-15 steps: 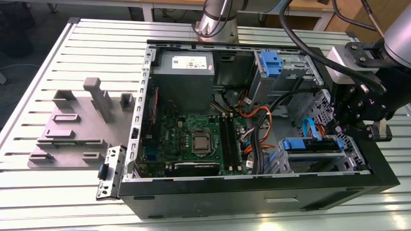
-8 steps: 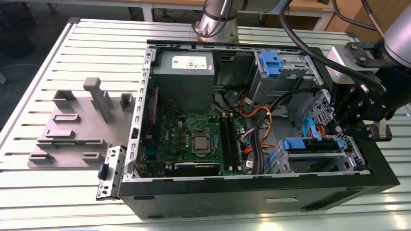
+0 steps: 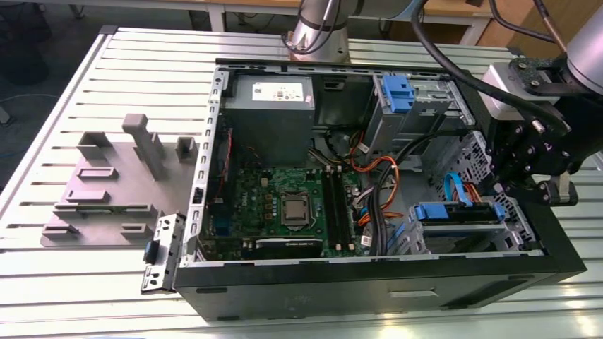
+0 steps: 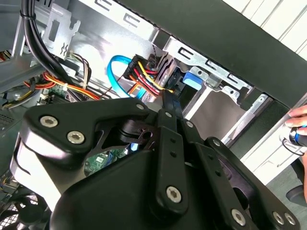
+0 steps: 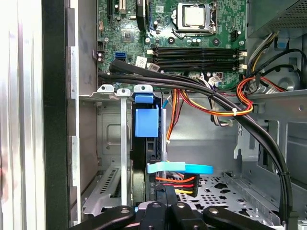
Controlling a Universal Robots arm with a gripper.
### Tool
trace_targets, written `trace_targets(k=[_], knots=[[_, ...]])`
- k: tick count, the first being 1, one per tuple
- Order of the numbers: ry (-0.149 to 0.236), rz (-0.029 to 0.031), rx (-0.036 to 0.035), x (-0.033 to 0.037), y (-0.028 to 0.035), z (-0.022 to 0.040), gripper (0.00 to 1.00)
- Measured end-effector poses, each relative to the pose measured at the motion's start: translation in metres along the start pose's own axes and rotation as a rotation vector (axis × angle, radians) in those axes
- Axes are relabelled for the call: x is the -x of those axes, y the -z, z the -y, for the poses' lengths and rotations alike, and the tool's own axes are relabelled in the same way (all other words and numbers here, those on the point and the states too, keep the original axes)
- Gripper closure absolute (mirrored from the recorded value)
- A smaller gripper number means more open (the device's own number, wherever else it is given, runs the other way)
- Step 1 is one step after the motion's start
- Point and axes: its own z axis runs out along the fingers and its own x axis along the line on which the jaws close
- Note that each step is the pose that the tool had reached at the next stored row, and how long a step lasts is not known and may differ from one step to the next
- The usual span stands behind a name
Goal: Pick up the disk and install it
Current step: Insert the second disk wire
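Black gripper (image 5: 165,211) linkages fill our wrist views, fingers seemingly closed on the disk (image 5: 146,122) in its bay (image 5: 115,91), so we should press straight along the rails.

Slatted aluminium table (image 3: 123,78), grey moulded fixture tray (image 3: 113,191), wooden desks (image 3: 245,8) behind, grey floor (image 3: 47,42)

Open computer case (image 3: 377,282) on slatted table (image 3: 141,63), disk (image 3: 452,215) seated in bay, tool (image 3: 527,166) just beside it

slatted table (image 3: 141,78) bears computer case (image 3: 377,282), grey fixture (image 3: 113,191)
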Motion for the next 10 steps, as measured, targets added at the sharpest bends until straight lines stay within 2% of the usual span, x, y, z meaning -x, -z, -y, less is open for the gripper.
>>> trace_targets(k=[2, 10], knots=[[0.0, -0.0001, 0.0, 0.0001, 0.002, 0.0001, 0.89], [0.0, 0.0001, 0.0, 0.0001, 0.0032, 0.0001, 0.89]])
